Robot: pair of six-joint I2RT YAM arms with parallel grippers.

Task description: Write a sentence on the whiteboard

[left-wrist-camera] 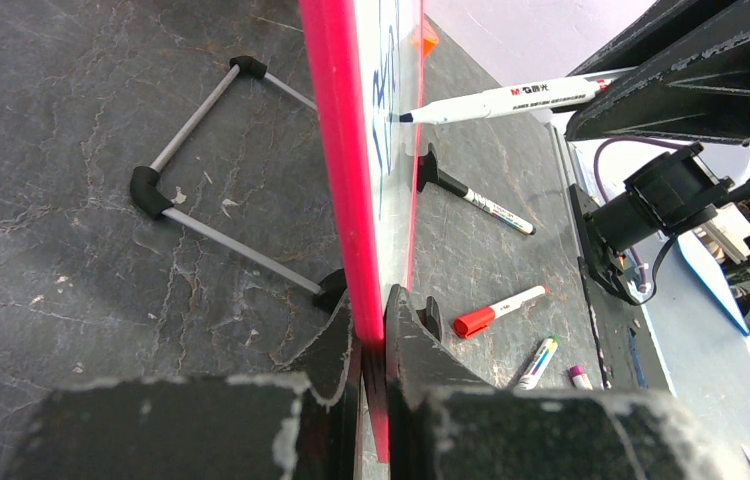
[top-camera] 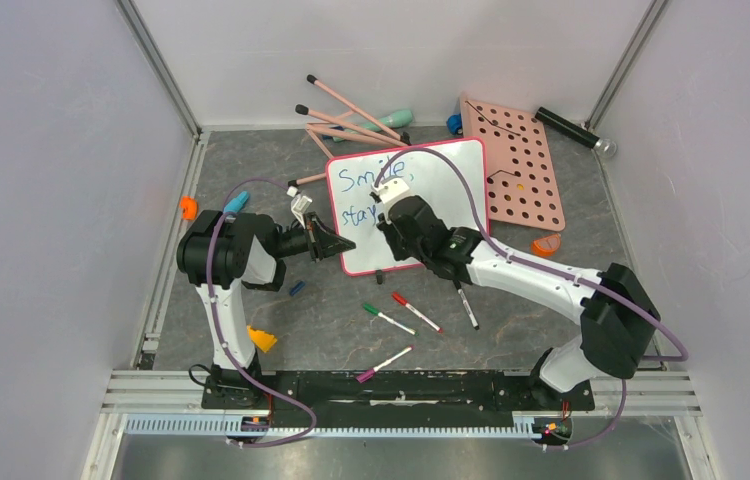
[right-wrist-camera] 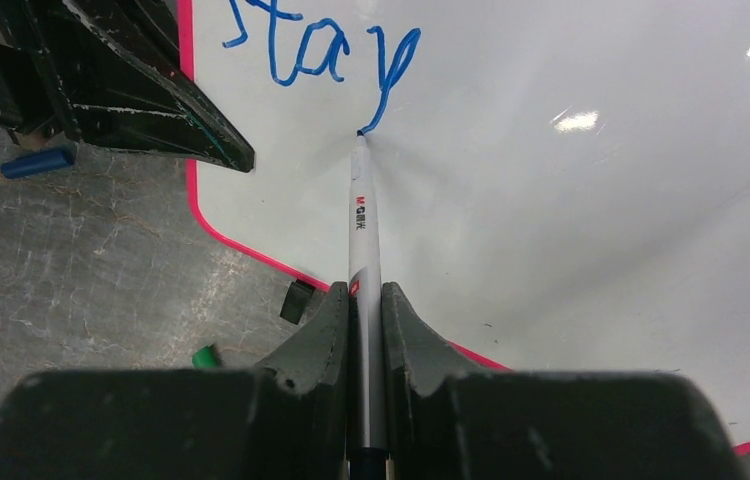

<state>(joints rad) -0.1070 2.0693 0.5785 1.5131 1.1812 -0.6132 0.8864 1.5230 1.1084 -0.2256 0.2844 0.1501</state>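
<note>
Pink-rimmed whiteboard point(left-wrist-camera: 336, 150) edge inside left hand point(left-wrist-camera: 369, 312)

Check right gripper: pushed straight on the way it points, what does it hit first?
The whiteboard. The marker in the right gripper looks to touch it, tip at the tail of the blue y.

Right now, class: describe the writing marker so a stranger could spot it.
Find the pink-rimmed whiteboard. The marker is white, its tip on the board at the end of the blue writing. Unlike the loose markers on the table, it is held in the jaws of the right gripper.
</note>
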